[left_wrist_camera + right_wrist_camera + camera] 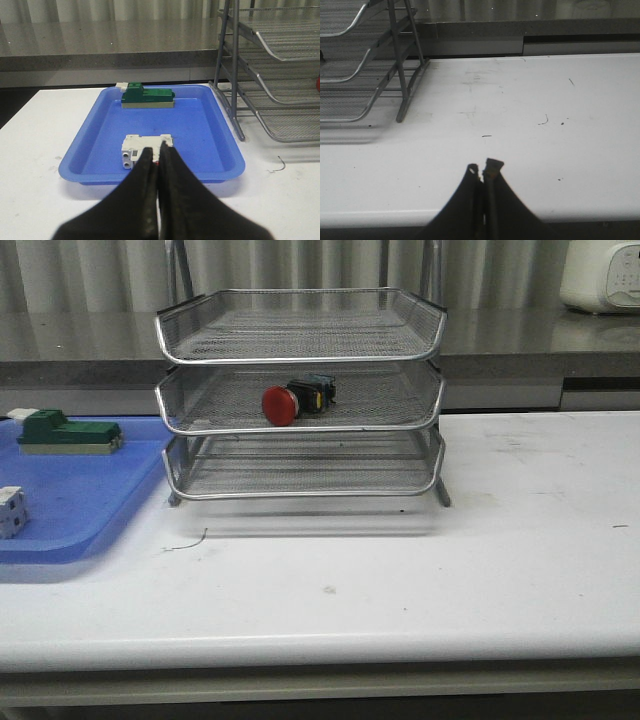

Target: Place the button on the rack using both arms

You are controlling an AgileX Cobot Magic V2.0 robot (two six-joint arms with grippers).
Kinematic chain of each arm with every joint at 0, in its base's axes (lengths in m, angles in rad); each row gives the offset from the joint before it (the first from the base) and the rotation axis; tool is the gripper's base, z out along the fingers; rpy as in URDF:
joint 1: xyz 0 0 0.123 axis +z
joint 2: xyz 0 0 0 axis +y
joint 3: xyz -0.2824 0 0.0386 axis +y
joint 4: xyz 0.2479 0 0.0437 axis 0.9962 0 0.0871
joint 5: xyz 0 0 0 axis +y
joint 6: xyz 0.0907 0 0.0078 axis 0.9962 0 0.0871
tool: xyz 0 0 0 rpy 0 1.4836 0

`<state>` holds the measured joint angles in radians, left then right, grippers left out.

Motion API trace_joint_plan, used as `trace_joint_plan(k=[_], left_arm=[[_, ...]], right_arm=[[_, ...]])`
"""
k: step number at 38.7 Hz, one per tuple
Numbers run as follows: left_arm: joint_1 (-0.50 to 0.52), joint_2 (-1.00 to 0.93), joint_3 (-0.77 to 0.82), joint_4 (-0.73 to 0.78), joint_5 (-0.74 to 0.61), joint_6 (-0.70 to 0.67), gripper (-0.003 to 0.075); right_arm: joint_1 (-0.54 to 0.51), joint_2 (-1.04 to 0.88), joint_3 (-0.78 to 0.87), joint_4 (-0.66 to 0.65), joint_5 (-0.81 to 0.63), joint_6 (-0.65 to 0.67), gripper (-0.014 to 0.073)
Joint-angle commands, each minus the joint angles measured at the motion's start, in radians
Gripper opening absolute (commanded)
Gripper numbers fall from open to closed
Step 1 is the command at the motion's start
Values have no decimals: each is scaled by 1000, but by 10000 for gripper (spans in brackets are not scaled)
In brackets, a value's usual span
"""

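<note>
The button [295, 400], with its red round head, yellow ring and dark body, lies on its side on the middle tier of the silver wire-mesh rack [300, 352]. The rack stands at the back middle of the white table. It also shows in the left wrist view [280, 60] and the right wrist view [355, 75]. My left gripper [159, 152] is shut and empty, held back from the rack over the near edge of the blue tray. My right gripper [483, 169] is shut and empty above the table's front edge. Neither arm shows in the front view.
A flat blue plastic tray [90, 510] lies left of the rack and holds a green block [68, 432] and a white cube [10, 512]. In the left wrist view the tray [100, 145] holds the green block [148, 96] and a white part [145, 150].
</note>
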<state>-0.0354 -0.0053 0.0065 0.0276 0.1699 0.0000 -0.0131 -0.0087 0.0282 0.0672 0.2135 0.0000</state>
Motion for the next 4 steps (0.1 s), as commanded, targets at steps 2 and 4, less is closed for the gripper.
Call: trace_joint_plan(k=[2, 4], left_arm=[[0, -22, 9, -7, -88, -14, -19], [0, -22, 9, -7, -88, -14, -19]], right_arm=[[-6, -17, -4, 4, -82, -8, -61], [-6, -17, -4, 4, -82, -8, -61]])
